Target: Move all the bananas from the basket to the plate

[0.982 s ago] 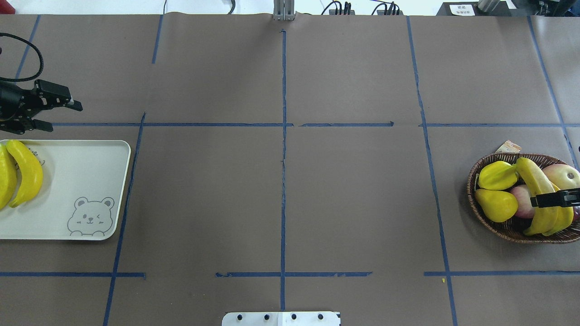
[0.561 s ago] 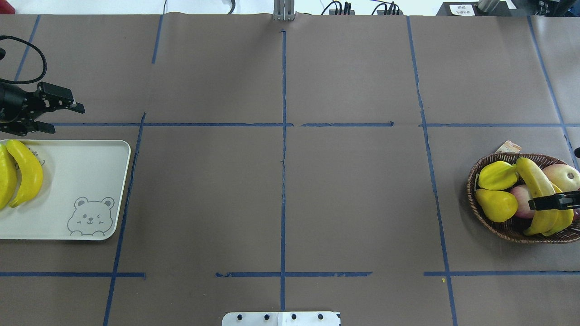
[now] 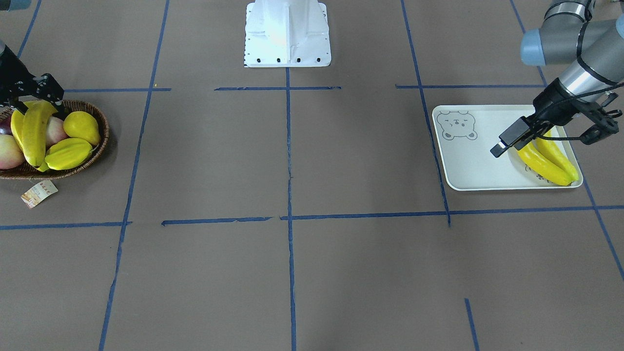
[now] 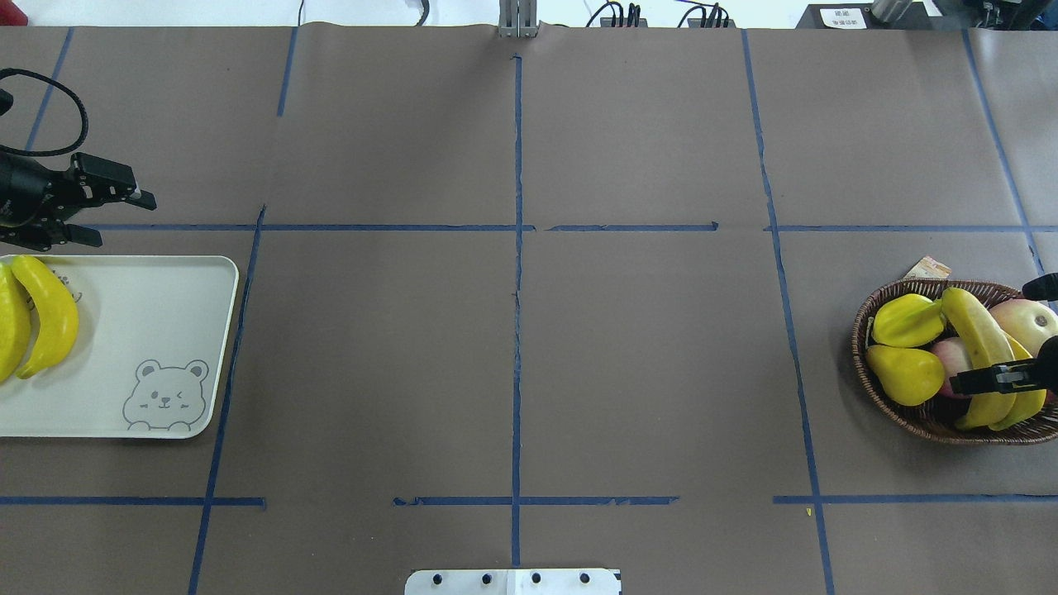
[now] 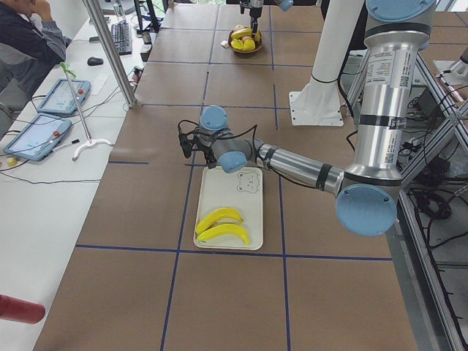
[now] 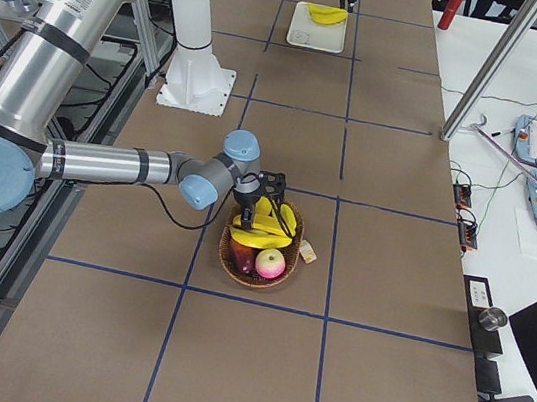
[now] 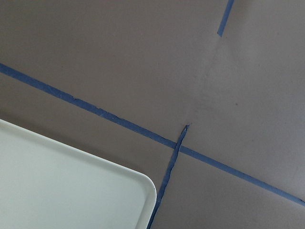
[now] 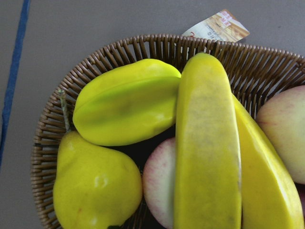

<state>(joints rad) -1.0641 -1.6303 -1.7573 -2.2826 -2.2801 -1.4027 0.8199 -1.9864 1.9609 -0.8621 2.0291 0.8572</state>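
In the overhead view the plate (image 4: pixel 149 330) is cut off at the frame's left edge. Of the two bananas (image 3: pixel 546 165) on it, one shows whole there and the other only as a sliver. They cover most of the grey lettering (image 4: pixel 73 291), which cannot be read. The bear face (image 4: pixel 165 395) in the plate's lower right corner is plain.

At the right edge the basket (image 4: pixel 913 413) is also cut off. The right claw (image 4: pixel 988 378) shows there only as two black fingers (image 4: pixel 988 379), with its arm out of frame. Two more bananas (image 8: pixel 207 152) lie side by side in the basket, over a peach-like fruit (image 8: pixel 159 191) and beside a starfruit (image 8: pixel 124 102) and a pear (image 8: pixel 93 186).

The right claw is spread. One finger crosses over these bananas and the other sits up by a second peach-like fruit (image 4: pixel 1025 318). Whether it touches them cannot be told. The left claw (image 4: pixel 122 220) hangs spread and empty just above the plate's upper edge in the frame.

Compared with a second ago, the right claw's lower finger sits lower and further left in the frame, and its upper finger has come into view. The left claw has barely shifted, and all four bananas lie as they did.

The paper tag (image 3: pixel 38 193) lies on the surface (image 3: pixel 351 161) just above the basket in the frame. Its orange print is too small to read.
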